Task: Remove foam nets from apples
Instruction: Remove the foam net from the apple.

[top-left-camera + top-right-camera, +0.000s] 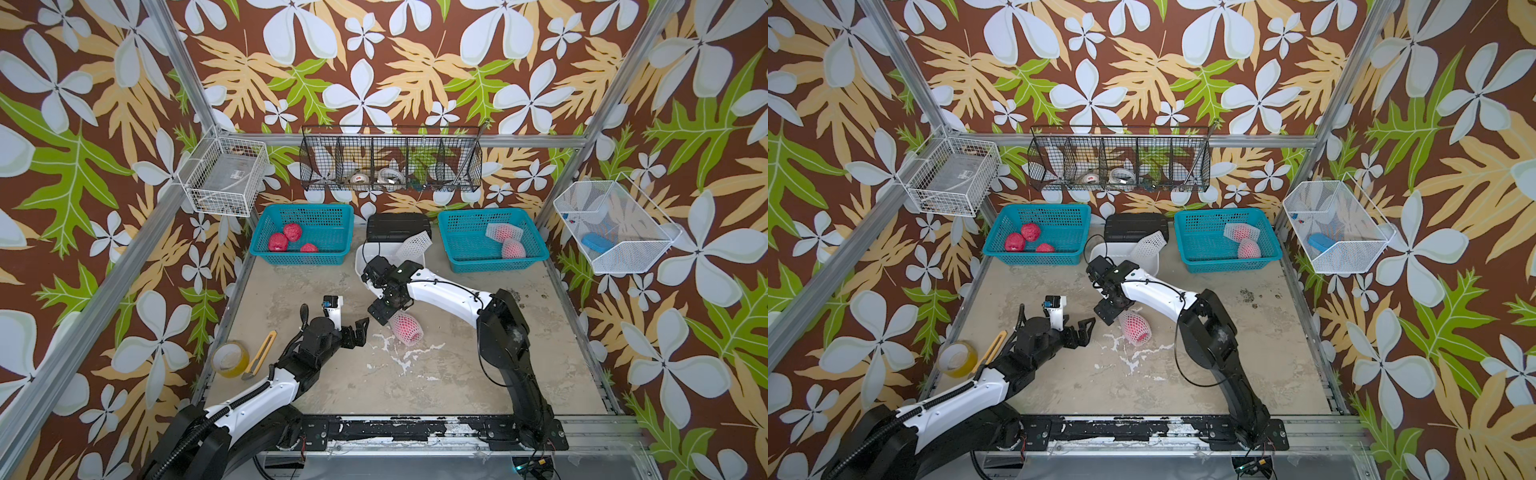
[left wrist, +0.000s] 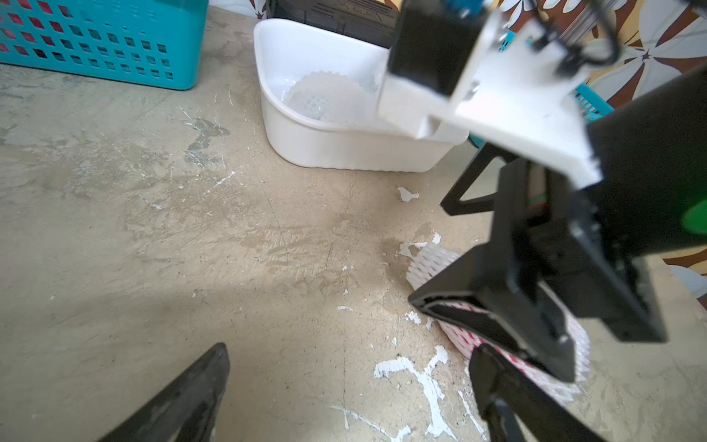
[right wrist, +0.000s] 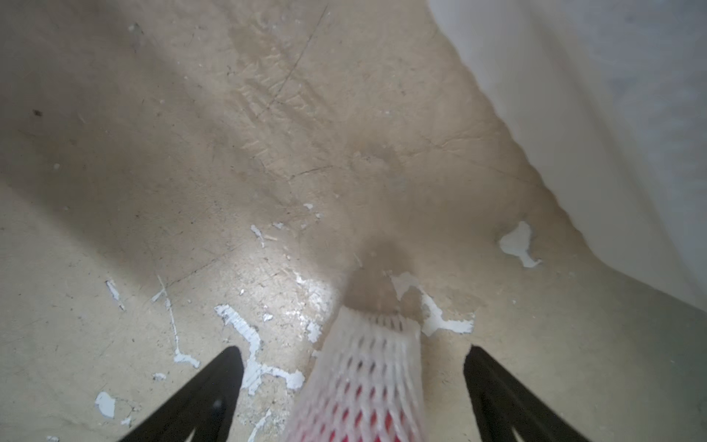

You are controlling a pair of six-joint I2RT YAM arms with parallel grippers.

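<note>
Foam net point(image 1: 407, 329) lies between the spread fingers of my right end effector point(image 3: 352, 350), long axis along them; left end effector point(image 1: 360, 331), also spread, hovers near.

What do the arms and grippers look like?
The left arm and right arm have white shells over black joints. The left gripper and right gripper are black with tapered fingers. A ribbed black hose follows the left arm; a thin black cable loops beside the right.

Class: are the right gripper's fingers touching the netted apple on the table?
Apart. Right wrist view shows bare table between the foam net and each finger of the open right gripper.
</note>
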